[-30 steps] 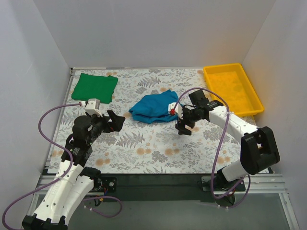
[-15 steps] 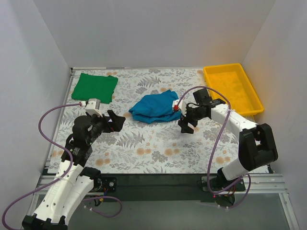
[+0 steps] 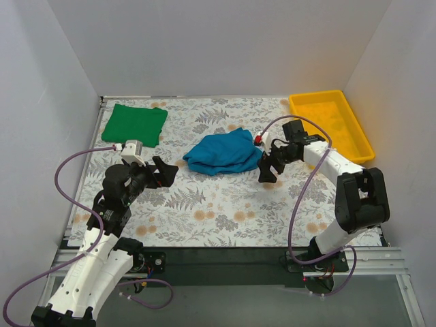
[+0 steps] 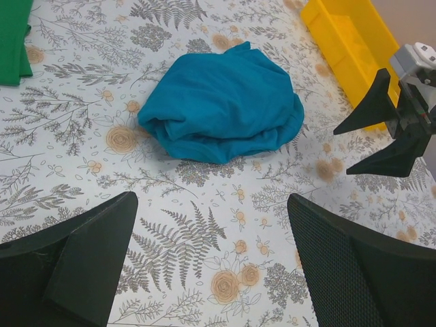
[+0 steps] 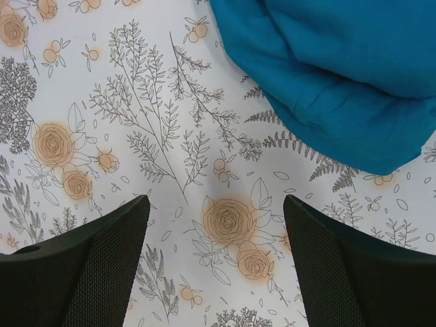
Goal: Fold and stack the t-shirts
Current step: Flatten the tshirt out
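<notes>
your right gripper (image 3: pixel 267 168) just right of the crumpled teal t-shirt (image 3: pixel 221 152), jaws wide, empty. left gripper (image 3: pixel 163 173) near-left of it, wide too. green t-shirt (image 3: pixel 134 123) folded, far-left.

In the left wrist view only a strip of the green t-shirt (image 4: pixel 13 41) shows, cut by the upper left corner, and the yellow tray (image 4: pixel 347 41) runs out past the top edge at upper right. The left pincer (image 4: pixel 211 204) has both fingers cropped by the bottom edge. In the right wrist view the teal t-shirt (image 5: pixel 340 61) is cut by the top and right edges, and the right pincer (image 5: pixel 214 204) is cropped at the bottom. The teal t-shirt lies bunched, its sleeves and collar hidden in every view.
</notes>
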You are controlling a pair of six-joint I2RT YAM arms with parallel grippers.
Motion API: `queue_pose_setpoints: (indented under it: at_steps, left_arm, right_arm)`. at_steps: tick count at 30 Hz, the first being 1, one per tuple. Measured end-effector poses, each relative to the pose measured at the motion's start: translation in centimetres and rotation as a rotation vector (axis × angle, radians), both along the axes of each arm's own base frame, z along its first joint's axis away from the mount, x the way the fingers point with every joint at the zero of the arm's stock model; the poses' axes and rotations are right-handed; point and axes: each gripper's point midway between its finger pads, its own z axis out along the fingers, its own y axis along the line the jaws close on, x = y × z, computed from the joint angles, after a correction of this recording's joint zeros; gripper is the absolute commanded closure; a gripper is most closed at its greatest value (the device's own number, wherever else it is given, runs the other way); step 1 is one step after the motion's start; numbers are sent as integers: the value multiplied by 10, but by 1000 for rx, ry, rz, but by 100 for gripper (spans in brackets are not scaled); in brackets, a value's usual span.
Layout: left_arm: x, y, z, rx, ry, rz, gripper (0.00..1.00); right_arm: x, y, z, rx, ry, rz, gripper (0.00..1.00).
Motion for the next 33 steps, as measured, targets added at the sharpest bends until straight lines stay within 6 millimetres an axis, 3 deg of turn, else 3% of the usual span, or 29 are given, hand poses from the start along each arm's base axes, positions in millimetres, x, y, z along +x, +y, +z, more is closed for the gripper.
queue_pose_setpoints:
  at_steps: [33]
  left_arm:
    - [1, -1, 0, 2, -2, -5, 8]
  right_arm:
    - [20, -3, -13, 45, 124, -113, 18]
